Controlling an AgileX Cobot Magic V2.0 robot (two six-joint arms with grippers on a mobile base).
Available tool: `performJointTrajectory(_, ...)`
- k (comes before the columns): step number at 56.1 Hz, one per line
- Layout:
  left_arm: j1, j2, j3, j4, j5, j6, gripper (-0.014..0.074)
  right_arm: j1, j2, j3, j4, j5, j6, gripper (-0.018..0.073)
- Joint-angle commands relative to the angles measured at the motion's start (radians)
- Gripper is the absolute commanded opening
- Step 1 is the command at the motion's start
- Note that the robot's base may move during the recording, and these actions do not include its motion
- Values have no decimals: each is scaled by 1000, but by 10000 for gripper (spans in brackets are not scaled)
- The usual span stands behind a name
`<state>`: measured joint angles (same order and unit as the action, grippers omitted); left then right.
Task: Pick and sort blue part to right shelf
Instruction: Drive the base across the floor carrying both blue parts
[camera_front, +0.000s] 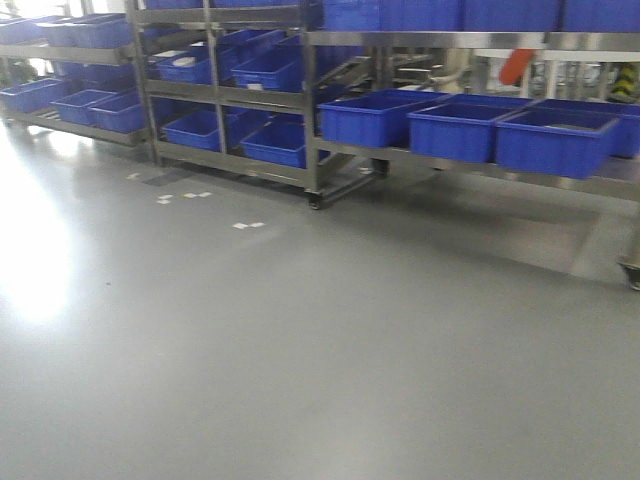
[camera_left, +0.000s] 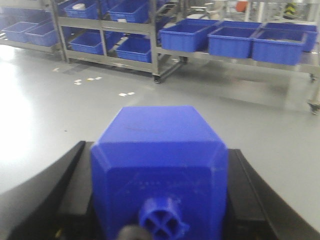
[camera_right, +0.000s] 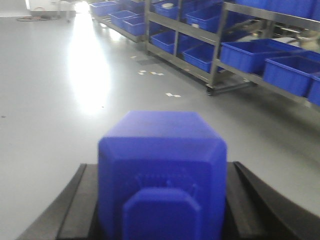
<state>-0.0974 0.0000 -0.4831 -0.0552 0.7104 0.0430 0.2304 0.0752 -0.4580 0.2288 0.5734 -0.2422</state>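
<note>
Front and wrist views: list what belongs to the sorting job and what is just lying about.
Job: blue part in left gripper; second blue part in right gripper; right-hand shelf.
Lying about: wheeled rack of bins; floor tape marks.

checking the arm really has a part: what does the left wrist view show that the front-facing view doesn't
Only the left wrist view shows a blue part clamped in the left gripper, knob end toward the camera. Only the front-facing view shows the top-shelf bins at upper right; no arm or part appears there. Both show the grey floor, steel racks, the row of blue bins and white floor markers.
</note>
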Motion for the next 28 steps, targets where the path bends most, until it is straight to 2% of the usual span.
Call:
performJointTrajectory(1, 1, 16, -27, -8, -92, 0, 332, -1, 16, -28, 9, -92, -4, 126)
performJointTrajectory(28, 1, 16, -27, -8, -92, 0, 332, -1, 16, -28, 9, -93, -4, 126)
